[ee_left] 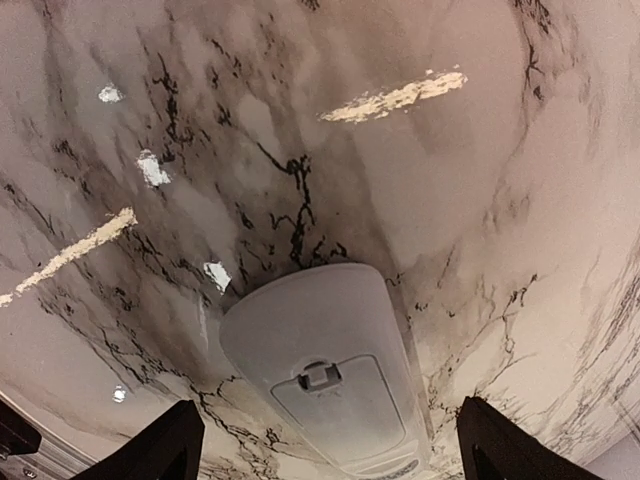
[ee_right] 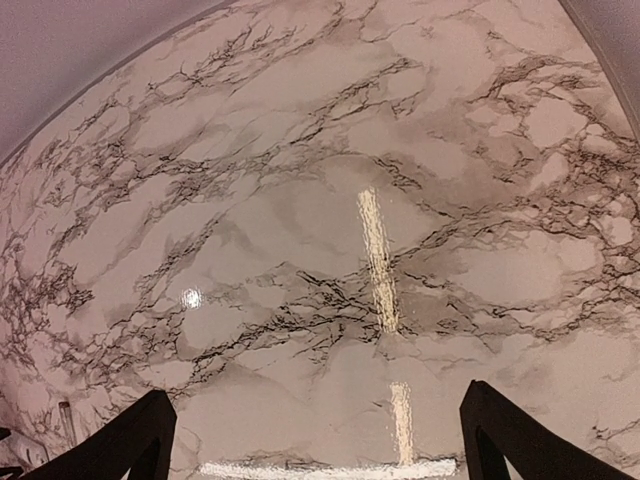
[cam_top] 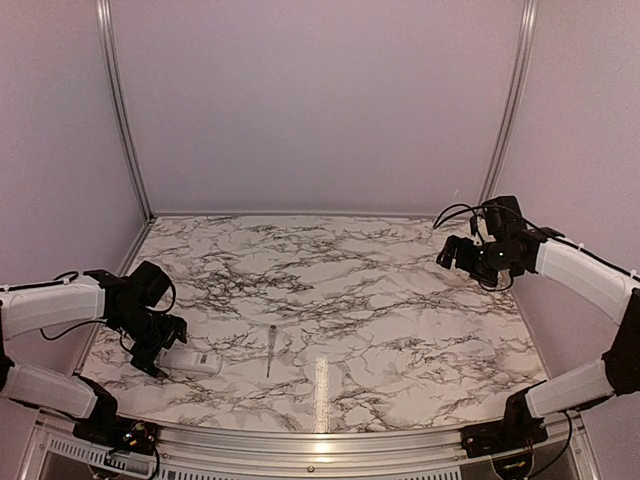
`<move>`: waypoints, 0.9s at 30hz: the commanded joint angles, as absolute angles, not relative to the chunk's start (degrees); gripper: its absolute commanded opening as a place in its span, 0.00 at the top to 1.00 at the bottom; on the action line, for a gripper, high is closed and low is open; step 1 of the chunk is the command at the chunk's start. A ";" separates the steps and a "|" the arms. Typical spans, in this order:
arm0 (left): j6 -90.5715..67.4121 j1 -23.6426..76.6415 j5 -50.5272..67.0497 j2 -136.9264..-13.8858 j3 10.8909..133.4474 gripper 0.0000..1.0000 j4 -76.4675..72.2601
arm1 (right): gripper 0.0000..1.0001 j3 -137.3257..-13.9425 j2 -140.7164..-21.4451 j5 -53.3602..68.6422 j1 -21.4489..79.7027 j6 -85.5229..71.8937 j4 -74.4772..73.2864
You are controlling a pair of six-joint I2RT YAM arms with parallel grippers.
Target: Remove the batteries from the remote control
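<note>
The white remote control [cam_top: 190, 360] lies flat on the marble table at the front left. In the left wrist view the remote control [ee_left: 330, 375] shows its back face up, with the battery cover and its latch shut, so the batteries are hidden. My left gripper [cam_top: 160, 352] hovers just above the remote's left end, open, its dark fingers [ee_left: 155, 450] wide on either side of it without touching. My right gripper [cam_top: 462, 255] is open and empty, held high at the back right; its fingertips [ee_right: 130, 440] show over bare marble.
A thin pale pen-like tool [cam_top: 271, 349] lies on the marble table [cam_top: 330, 290] just right of the remote. Pink walls close in the back and sides, with metal posts at the back corners. A metal rail runs along the front edge.
</note>
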State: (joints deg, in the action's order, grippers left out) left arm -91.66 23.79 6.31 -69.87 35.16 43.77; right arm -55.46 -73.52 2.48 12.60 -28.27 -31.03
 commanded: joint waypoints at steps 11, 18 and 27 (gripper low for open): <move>-94.47 27.99 4.50 -81.48 42.45 0.18 42.02 | 0.02 -56.22 -74.81 1.69 13.11 -26.36 -31.46; -95.31 28.89 5.43 -82.76 40.66 0.22 40.09 | 0.02 -56.90 -75.85 1.12 13.11 -26.04 -32.05; -93.28 29.18 5.87 -84.42 40.36 0.41 37.29 | 0.02 -59.08 -77.16 0.40 13.11 -25.54 -33.26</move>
